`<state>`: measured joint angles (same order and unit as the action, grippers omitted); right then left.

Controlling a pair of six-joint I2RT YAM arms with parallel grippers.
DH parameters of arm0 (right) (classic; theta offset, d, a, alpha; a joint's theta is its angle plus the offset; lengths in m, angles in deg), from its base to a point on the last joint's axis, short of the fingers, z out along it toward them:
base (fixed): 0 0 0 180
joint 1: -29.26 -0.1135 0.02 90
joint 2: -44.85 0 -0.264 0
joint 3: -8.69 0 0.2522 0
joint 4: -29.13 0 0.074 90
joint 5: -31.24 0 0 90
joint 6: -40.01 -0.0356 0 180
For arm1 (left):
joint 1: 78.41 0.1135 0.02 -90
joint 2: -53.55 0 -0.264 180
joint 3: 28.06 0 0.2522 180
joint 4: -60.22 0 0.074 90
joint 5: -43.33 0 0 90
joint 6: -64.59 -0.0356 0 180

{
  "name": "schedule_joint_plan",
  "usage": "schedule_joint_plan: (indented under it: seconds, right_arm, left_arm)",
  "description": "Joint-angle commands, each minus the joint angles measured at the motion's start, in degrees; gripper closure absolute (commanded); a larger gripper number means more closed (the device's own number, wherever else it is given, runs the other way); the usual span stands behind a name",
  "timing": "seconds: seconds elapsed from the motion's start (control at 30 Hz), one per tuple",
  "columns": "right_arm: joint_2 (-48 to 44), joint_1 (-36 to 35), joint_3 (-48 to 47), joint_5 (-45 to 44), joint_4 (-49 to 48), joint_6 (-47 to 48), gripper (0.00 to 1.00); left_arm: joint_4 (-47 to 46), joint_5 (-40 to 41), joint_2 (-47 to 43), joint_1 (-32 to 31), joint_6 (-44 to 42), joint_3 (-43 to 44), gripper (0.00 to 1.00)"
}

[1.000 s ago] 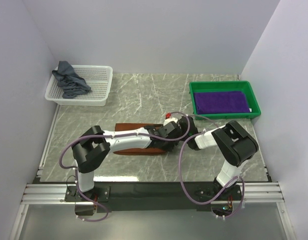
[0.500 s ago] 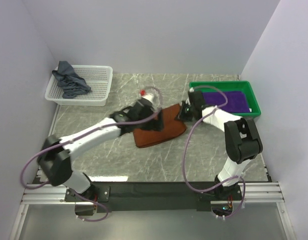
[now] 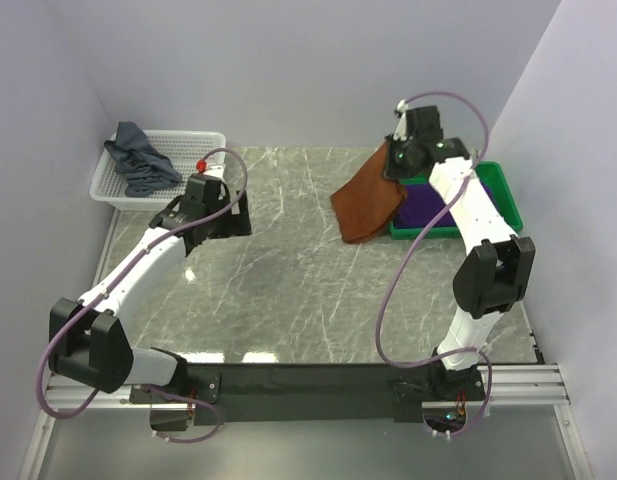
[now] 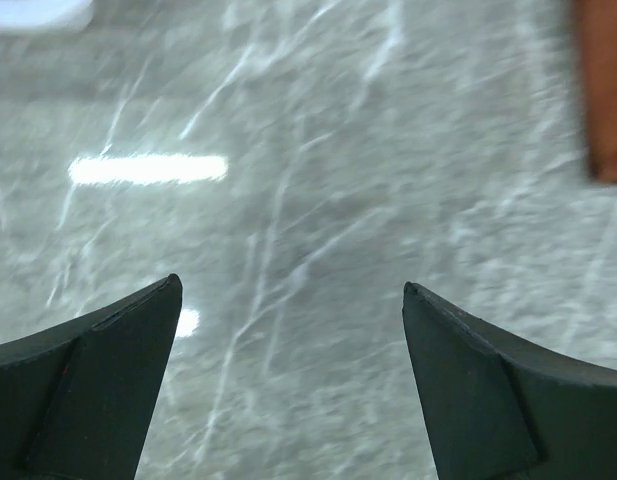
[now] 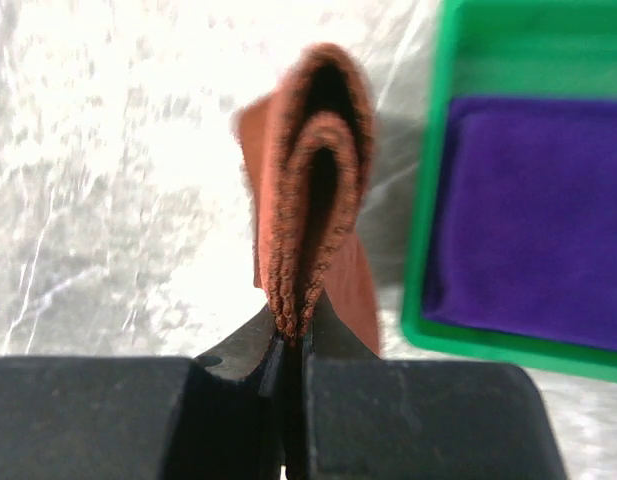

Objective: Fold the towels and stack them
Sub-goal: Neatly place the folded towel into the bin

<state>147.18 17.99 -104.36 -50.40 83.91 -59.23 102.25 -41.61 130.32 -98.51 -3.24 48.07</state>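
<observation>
Nearest the arm bases the marble table (image 3: 288, 290) lies bare; further in, on the left side, the left gripper (image 4: 290, 285) hangs over the stone with its jaws wide apart and nothing between them, near the basket but not over it.

Beyond that, on the right side, the right gripper (image 5: 293, 340) is raised high and clamped tight on the edge of the rust-brown towel (image 3: 366, 200); the wrist view shows several layers pinched together, so the cloth looks folded; it dangles free below the jaws, clear of the table, just beside the inner rim of the green tray (image 5: 518, 50) and not yet over it. In the tray the purple towel (image 5: 533, 220) lies flat and folded.

At the far left corner the white basket (image 3: 193, 165) holds the grey-blue towel (image 3: 138, 160), crumpled in a heap against its left side.

The step in hand looks like the stacking of the second towel. The next move, as I judge it, calls for carrying the hanging cloth sideways over the tray, lowering it so that it drapes flat and square on the purple one, then parting the jaws; dropped from this height it could unfold or land across the rim. The free left arm seems placed to fetch the last towel.
</observation>
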Motion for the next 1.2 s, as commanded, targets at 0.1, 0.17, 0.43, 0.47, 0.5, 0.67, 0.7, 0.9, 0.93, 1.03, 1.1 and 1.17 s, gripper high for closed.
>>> schedule_joint_plan:
  seconds: [0.1, 0.17, 0.43, 0.47, 0.5, 0.67, 0.7, 0.9, 0.93, 1.03, 1.1, 1.17]
  right_arm:
    - [2.9, 3.4, -15.9, -2.9, 12.4, 7.3, 1.0]
    - [4.1, 4.1, -19.2, -1.5, 14.1, 8.7, 1.0]
    - [8.2, 5.8, -26.5, 2.5, 18.7, 14.1, 1.0]
    - [8.6, 6.1, -28.0, 2.4, 19.8, 14.3, 1.0]
    - [8.8, 6.2, -28.4, 2.2, 20.2, 14.6, 1.0]
    - [7.4, 7.7, -27.7, 3.9, 18.6, 15.5, 1.0]
    - [7.2, 8.4, -27.3, 4.2, 18.1, 15.3, 1.0]
    - [6.6, 9.2, -27.7, 4.6, 17.2, 15.4, 1.0]
    - [6.5, 9.6, -28.2, 4.7, 17.3, 15.6, 1.0]
    - [6.4, 10.2, -30.2, 6.1, 17.6, 16.1, 1.0]
    - [6.2, 10.2, -31.0, 6.3, 17.9, 16.2, 1.0]
    - [5.9, 10.3, -31.3, 6.3, 17.9, 16.4, 1.0]
  left_arm:
    - [-0.3, -0.2, 1.6, 2.8, -2.4, -1.2, 0.04]
    - [-0.6, -0.5, 1.8, 3.0, -2.3, -1.4, 0.04]
    - [-0.3, -0.1, 4.4, 3.2, -2.1, -1.2, 0.05]
    - [-0.3, -0.3, 4.7, 3.2, -2.1, -1.3, 0.05]
    - [-0.2, -0.2, 4.9, 3.3, -2.1, -1.1, 0.05]
    - [-0.4, -0.8, 5.2, 3.3, -2.0, -1.2, 0.05]
    - [-0.5, -0.9, 5.3, 3.3, -2.0, -1.2, 0.05]
    - [-0.2, -1.1, 6.5, 3.3, -1.9, -0.8, 0.06]
    - [-0.2, -1.0, 6.6, 3.3, -1.8, -0.9, 0.05]
    - [-0.2, -1.5, 7.2, 3.3, -1.9, -0.8, 0.06]
    - [-0.1, -1.5, 7.8, 3.3, -1.9, -0.7, 0.06]
    - [-0.1, -1.6, 8.0, 3.4, -1.9, -0.8, 0.06]
